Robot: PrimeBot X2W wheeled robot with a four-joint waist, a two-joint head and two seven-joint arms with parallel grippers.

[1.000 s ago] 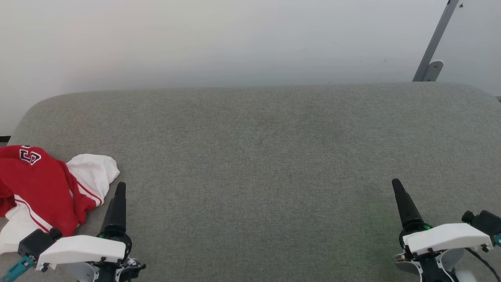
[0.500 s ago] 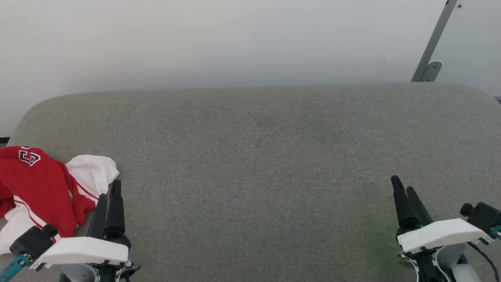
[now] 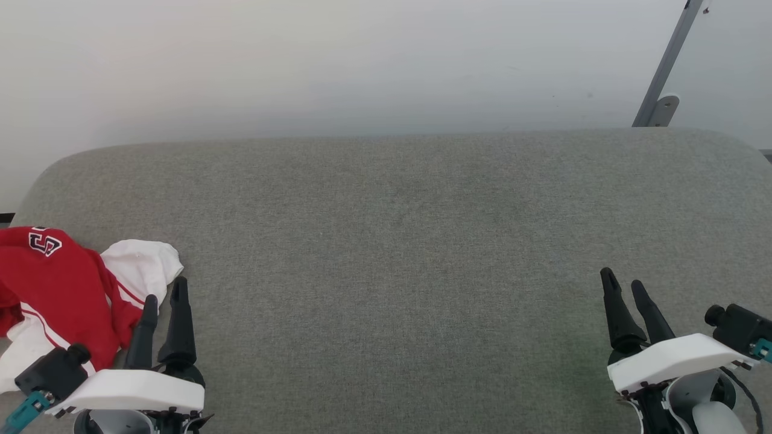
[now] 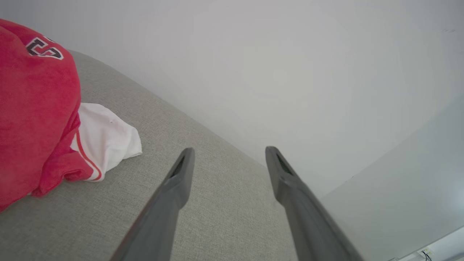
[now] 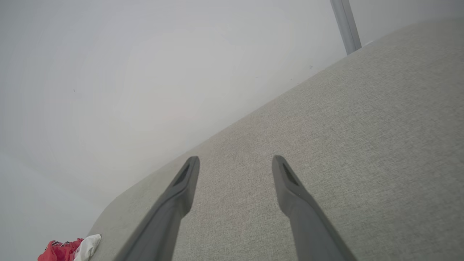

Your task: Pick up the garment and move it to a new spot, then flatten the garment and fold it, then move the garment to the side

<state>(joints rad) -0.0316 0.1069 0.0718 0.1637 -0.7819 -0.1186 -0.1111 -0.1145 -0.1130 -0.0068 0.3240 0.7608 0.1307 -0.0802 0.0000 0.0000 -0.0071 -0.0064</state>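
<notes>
The garment (image 3: 60, 289), a red shirt with white sleeves and striped trim, lies crumpled at the left edge of the grey padded surface (image 3: 398, 241). A black, white-outlined number shows on its top. My left gripper (image 3: 164, 288) hovers open just right of the white sleeve, nothing between its fingers. In the left wrist view the garment (image 4: 40, 112) sits left of the open left gripper (image 4: 227, 154). My right gripper (image 3: 621, 277) is open and empty at the lower right, far from the garment. The right wrist view shows the right gripper (image 5: 235, 161) open, the garment (image 5: 69, 248) small at the bottom left.
A white wall (image 3: 362, 60) rises behind the padded surface. A grey metal post with a bracket (image 3: 663, 90) leans at the back right. The surface's rounded far edge (image 3: 386, 135) runs across the head view.
Both wrists have rolled, so each gripper now shows two separate fingers where one showed before. The left gripper has drawn slightly closer to the white sleeve. The garment has not moved.
</notes>
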